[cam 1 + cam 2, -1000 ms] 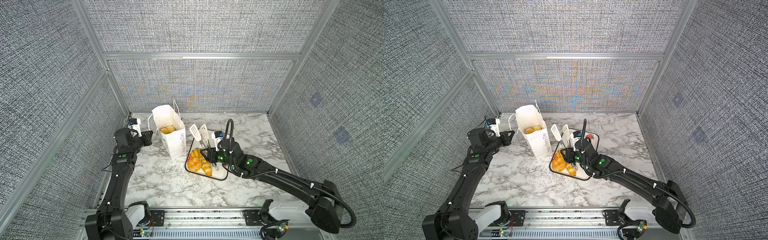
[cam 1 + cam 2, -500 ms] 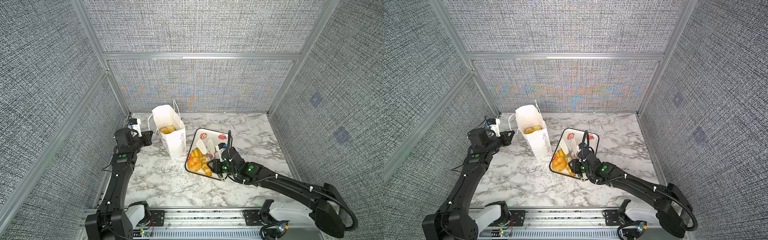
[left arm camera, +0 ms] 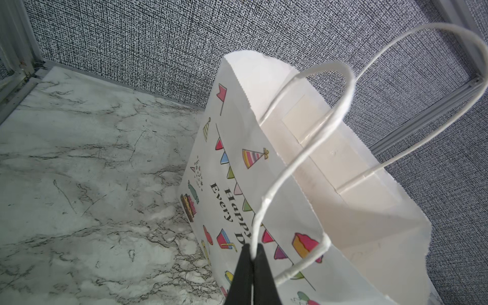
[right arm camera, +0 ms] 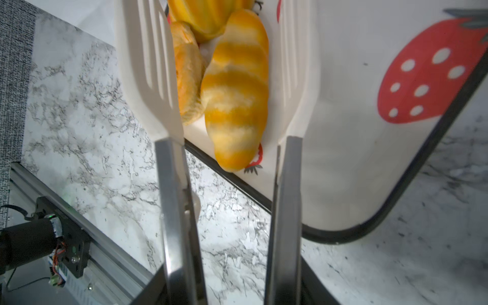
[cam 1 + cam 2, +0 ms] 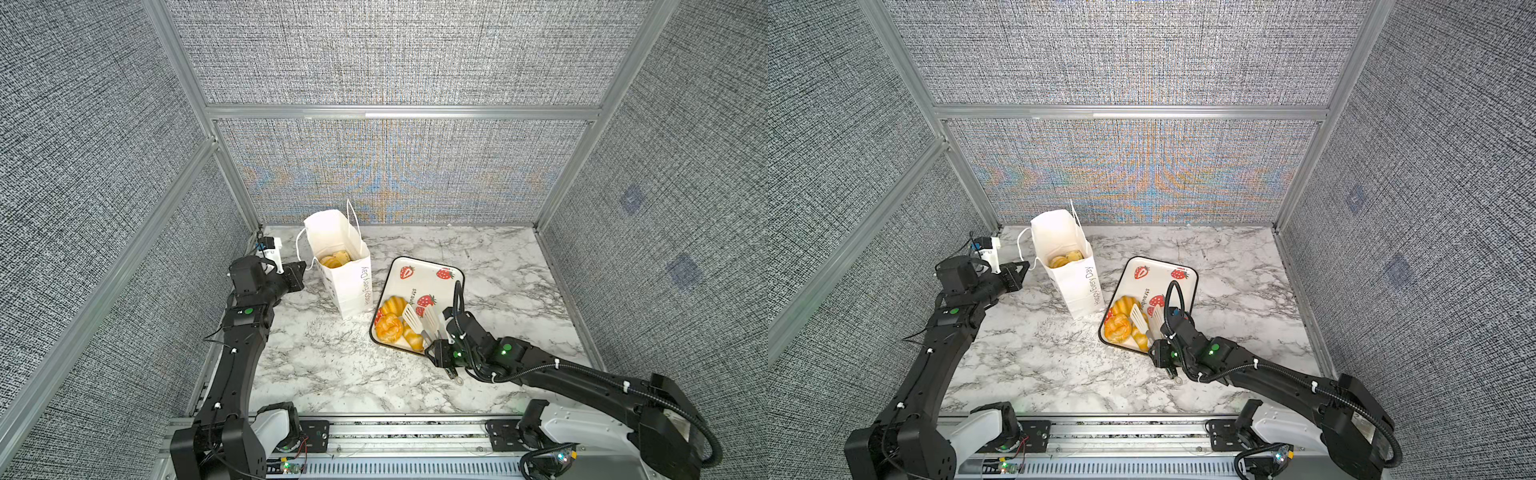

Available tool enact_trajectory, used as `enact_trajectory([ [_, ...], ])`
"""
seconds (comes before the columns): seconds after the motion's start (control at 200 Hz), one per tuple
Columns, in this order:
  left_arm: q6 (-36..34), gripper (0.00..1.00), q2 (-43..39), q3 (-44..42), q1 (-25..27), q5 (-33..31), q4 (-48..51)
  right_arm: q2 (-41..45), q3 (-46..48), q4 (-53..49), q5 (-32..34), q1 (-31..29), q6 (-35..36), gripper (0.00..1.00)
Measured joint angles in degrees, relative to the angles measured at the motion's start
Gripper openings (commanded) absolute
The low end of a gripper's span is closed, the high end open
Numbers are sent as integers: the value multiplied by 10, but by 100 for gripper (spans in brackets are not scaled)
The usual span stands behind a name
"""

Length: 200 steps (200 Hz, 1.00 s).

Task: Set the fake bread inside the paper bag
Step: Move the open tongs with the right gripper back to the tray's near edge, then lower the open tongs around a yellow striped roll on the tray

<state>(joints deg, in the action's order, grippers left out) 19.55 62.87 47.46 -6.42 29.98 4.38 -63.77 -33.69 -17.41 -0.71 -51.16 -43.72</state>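
Nearest the front edge, tongs [image 5: 420,323] are held in the right gripper [image 5: 441,352], whose jaws are clamped on the metal arms. The white blades are spread to either side of a striped roll [image 4: 236,92]; contact with it cannot be confirmed.

Three bread pieces are counted on the tray [image 5: 424,276]: the roll, a round swirl [image 5: 389,327] and a ribbed shell-shaped one [image 5: 393,305]. All are crowded at its near end.

Further back, the bag [image 5: 348,286] is stood upright and open, and several pieces [image 5: 334,260] are seen at its bottom. Its cord handle [image 3: 267,197] is pinched between the pressed-together jaws of the left gripper [image 3: 252,260].

The task is judged partly done, with three pieces left. The bread is noted as glossy, golden-orange and pale-banded, and is likely slippery under flat blades.
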Motion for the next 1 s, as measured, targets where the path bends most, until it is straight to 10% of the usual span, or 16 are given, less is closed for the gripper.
enact_trajectory([
  [1.0,0,0,1,0,0,0,0,11,25,-57,14,-83,-45,51],
])
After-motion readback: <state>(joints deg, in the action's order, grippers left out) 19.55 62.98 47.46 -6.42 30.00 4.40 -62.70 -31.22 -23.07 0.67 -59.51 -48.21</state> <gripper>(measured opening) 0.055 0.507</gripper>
